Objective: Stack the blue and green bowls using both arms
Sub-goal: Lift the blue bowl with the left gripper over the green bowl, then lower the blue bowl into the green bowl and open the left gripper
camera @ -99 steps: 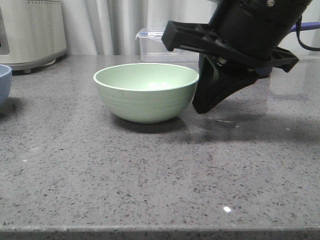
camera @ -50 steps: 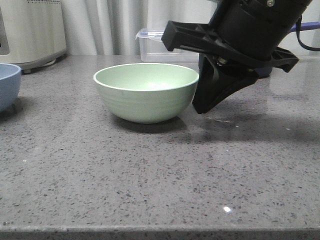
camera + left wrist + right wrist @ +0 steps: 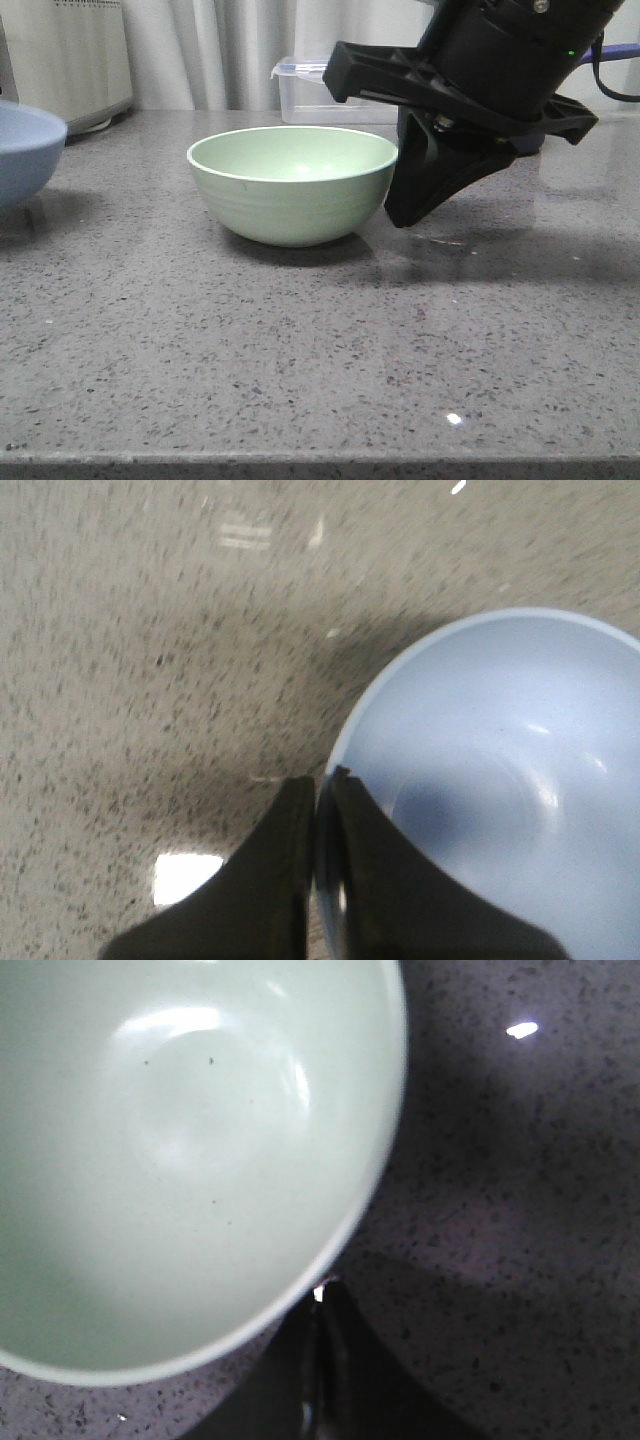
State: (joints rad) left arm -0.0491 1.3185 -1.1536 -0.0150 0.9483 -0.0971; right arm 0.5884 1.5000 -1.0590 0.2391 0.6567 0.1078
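Front view: the green bowl [image 3: 292,184] stands upright on the speckled grey countertop [image 3: 320,360], roughly centred. The right gripper [image 3: 405,215], black and bulky, hangs just beside the bowl's right wall with its fingertips low, near the counter; whether they touch the bowl cannot be told here. The blue bowl [image 3: 28,152] shows only in part at the left edge, well apart from the green bowl and apparently raised off the counter above its shadow. Behind stand a clear lidded container [image 3: 318,92], a cream appliance [image 3: 65,60] and a pale curtain [image 3: 215,50]. Left wrist view: the left gripper [image 3: 322,780] is clamped on the blue bowl's rim, one finger outside the wall and one inside, the counter below blurred. Right wrist view: the right gripper's fingers [image 3: 330,1360] are pressed together, holding nothing, their tips just outside the green bowl's [image 3: 180,1160] rim; the bowl's inside is bare.
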